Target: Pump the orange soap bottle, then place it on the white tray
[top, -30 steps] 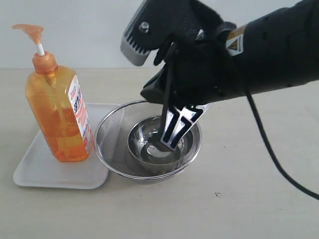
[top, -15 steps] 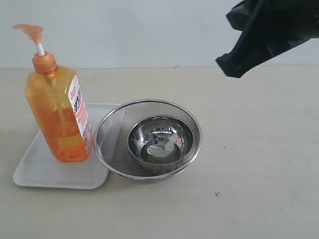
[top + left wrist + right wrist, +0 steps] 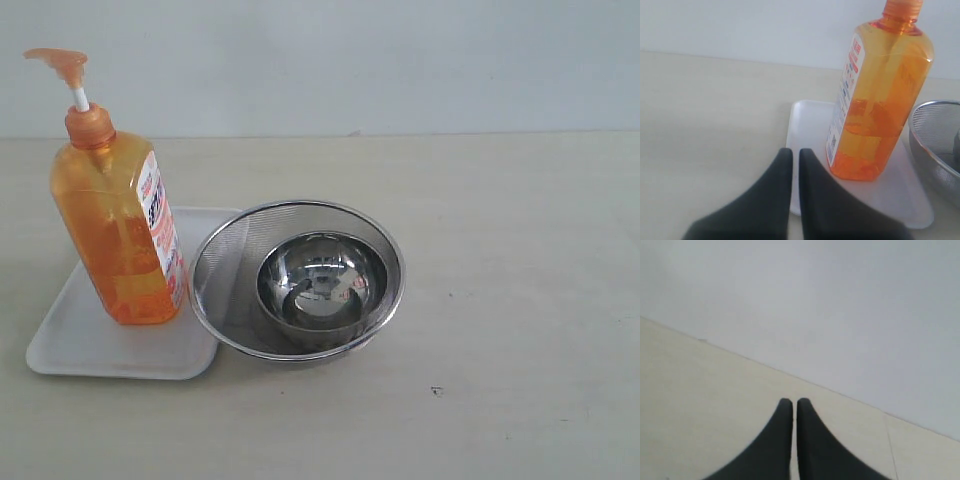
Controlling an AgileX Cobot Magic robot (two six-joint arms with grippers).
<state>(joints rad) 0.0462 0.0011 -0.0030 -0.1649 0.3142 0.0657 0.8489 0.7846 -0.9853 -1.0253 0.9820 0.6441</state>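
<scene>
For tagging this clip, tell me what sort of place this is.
Probably a staged lab setup, not a real kitchen: bare beige table, plain white wall, and just an orange soap bottle on a white tray beside a steel bowl nested in a mesh strainer.

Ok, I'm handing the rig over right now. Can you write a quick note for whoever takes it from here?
Left gripper: shut, empty, short of the white tray.
Right gripper: shut, empty, out of the exterior view; its camera shows only table and wall.
Orange soap bottle: upright on the white tray, beside the mesh strainer, which holds a steel bowl.
Done: bottle is on the tray.
Left: whether it was pumped cannot be told from these views; otherwise probably nothing.
</scene>
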